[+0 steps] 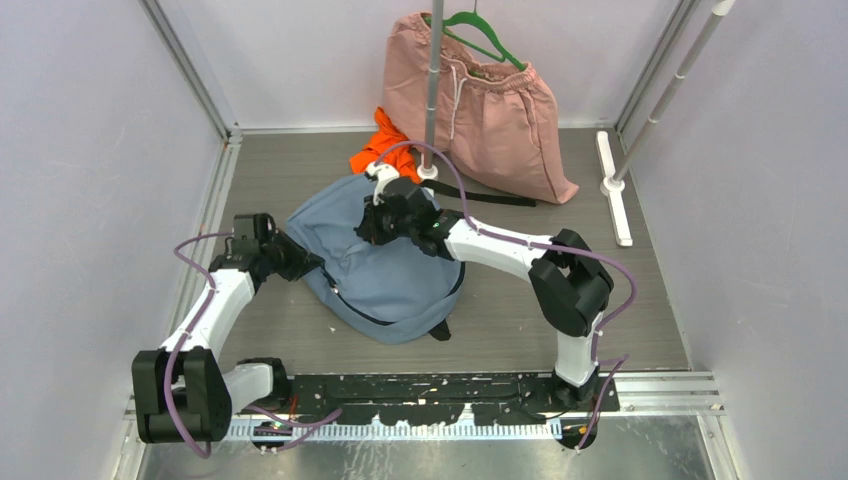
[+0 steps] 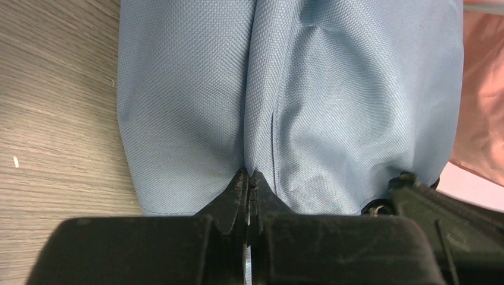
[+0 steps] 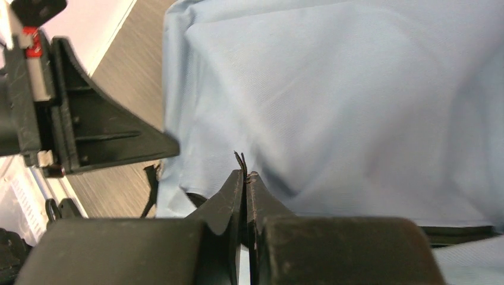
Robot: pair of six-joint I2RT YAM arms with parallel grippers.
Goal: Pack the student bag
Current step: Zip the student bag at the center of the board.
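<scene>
Fabric of the student bag [image 1: 385, 275] is clamped in your left pincer [image 2: 248, 178], likely anchoring it; your right pincer [image 3: 243, 175] nips a black tab [image 3: 240, 159], probably the zipper pull.

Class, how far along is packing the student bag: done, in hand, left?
Done: nothing looks packed; pink shorts hang at the back, orange cloth lies behind the student bag. In hand: left gripper pinches a bag fold, right gripper nips something thin and black on it. Left: probably opening and filling it.
</scene>
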